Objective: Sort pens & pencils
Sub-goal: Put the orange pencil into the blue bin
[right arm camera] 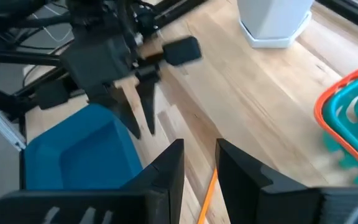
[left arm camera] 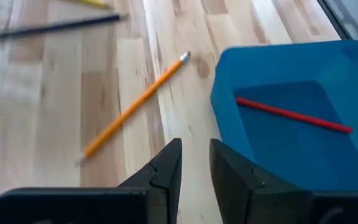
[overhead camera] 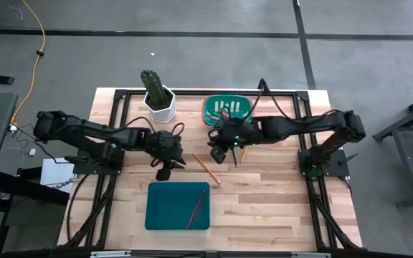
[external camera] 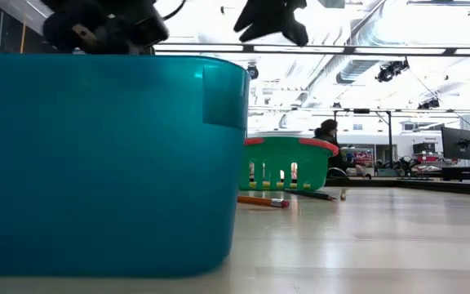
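An orange pencil point(overhead camera: 206, 168) lies flat on the wood between my two grippers and also shows in the left wrist view point(left arm camera: 132, 109). A red pencil point(left arm camera: 291, 114) lies inside the blue bin point(overhead camera: 178, 206). A dark pencil point(left arm camera: 55, 26) and a yellow pencil point(overhead camera: 244, 153) lie on the table near my right gripper. My left gripper point(overhead camera: 165, 168) hovers open above the table beside the bin's far edge. My right gripper point(right arm camera: 197, 168) hovers open over the orange pencil's point(right arm camera: 209, 190) far end. I cannot make out any pens.
A green basket with a red rim point(overhead camera: 226, 109) stands at the far side, and blurred pale shapes lie in the basket point(right arm camera: 353, 118). A cactus in a white pot point(overhead camera: 158, 97) stands to its left. Bare wood stretches right of the bin.
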You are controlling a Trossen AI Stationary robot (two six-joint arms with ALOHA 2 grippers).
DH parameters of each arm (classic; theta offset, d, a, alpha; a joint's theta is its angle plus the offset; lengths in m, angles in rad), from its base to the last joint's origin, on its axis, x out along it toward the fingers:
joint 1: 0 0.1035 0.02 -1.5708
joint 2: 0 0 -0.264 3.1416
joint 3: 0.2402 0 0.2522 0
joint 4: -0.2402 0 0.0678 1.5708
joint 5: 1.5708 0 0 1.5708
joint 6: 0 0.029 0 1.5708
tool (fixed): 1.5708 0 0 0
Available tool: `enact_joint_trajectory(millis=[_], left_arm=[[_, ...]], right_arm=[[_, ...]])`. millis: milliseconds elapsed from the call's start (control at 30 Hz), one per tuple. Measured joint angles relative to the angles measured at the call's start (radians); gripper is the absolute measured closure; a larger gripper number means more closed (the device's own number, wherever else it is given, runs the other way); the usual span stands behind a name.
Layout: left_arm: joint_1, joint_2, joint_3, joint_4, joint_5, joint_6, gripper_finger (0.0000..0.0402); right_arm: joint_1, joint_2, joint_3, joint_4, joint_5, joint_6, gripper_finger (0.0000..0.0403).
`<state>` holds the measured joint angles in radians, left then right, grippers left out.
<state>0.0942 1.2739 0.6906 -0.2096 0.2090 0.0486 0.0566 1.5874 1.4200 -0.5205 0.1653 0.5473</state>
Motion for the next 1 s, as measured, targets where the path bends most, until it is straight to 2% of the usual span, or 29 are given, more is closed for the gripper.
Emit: enact_joint_trajectory(millis=[267, 433, 700, 1000], left_arm=[[0.02, 0.193, 0.257, -0.21, -0.004, 0.233, 0.033], [0.029, 0.31, 0.375, -0.344, -0.008, 0.331, 0.033], [0.048, 0.38, 0.43, -0.375, 0.003, 0.38, 0.033], [0.07, 0.454, 0.46, -0.371, 0.018, 0.419, 0.033]], right_arm=[[0.003, -0.025, 0.0, 0.002, -0.003, -0.014, 0.032], [0.01, -0.025, 0.0, 0.008, -0.018, -0.032, 0.032], [0.039, -0.126, -0.001, 0.009, 0.072, -0.065, 0.032], [0.037, -0.282, -0.001, 0.029, 0.109, -0.129, 0.032]])
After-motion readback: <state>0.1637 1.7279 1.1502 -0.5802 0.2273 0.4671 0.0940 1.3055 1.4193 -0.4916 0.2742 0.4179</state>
